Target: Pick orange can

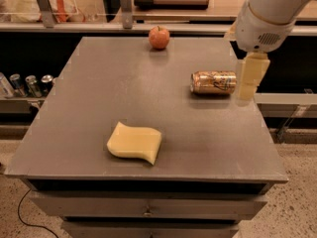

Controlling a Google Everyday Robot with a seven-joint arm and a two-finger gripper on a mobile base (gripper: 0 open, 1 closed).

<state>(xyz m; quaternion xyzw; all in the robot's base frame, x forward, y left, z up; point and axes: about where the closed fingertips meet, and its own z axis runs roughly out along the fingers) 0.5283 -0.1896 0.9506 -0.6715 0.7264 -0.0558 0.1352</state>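
1. Orange can (214, 82) lies on its side on the right half of the table (99, 108); I can't read its label print.
2. Gripper (251, 77) hangs just beside the can's right end and shows only as one cream slab. I cannot tell whether it is released or clenched, or whether it touches the can.
3. Arm (270, 14) is cut off at the top right.
4. Apple (159, 37) sits at the far edge and sponge (134, 142) near the front, both well apart from the can.

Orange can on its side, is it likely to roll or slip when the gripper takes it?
The orange can lies on its side on the flat table, so a nudge would probably roll it. Its shiny metal skin looks slippery. The gripper hangs close beside one end.
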